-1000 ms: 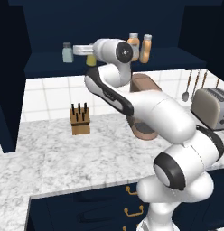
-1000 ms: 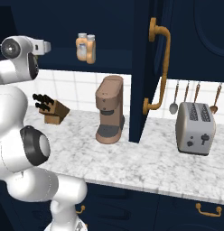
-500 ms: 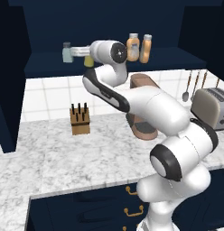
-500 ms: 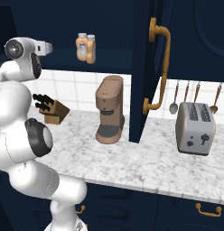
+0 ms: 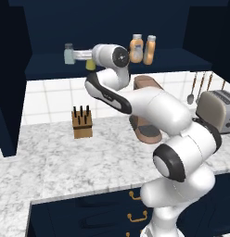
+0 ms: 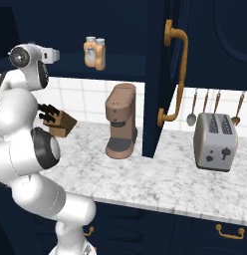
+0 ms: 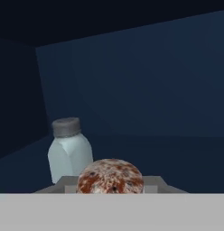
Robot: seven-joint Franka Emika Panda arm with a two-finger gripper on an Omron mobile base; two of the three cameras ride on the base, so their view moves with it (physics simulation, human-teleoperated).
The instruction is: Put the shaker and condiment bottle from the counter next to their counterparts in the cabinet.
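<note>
Pincer (image 5: 89,59) at upper left of the left base view, reaching into the cabinet (image 5: 47,28) recess, jaws clamped on the yellow-green shaker (image 5: 91,65), whose speckled cap sits at bottom centre of the hand view. Pale grey-blue shaker (image 7: 68,153) stands just beside it on the shelf, left of centre. Slim orange condiment bottle (image 5: 150,50) stands beside the bulbous orange bottle (image 5: 136,48) at upper centre. Knife block (image 5: 82,123) rests on the worktop (image 5: 66,162).

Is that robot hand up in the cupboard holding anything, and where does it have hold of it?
Yes. The gripper is shut on the shaker, the small yellow-green one, gripping it near its capped top, beside the pale grey-blue shaker.
</note>
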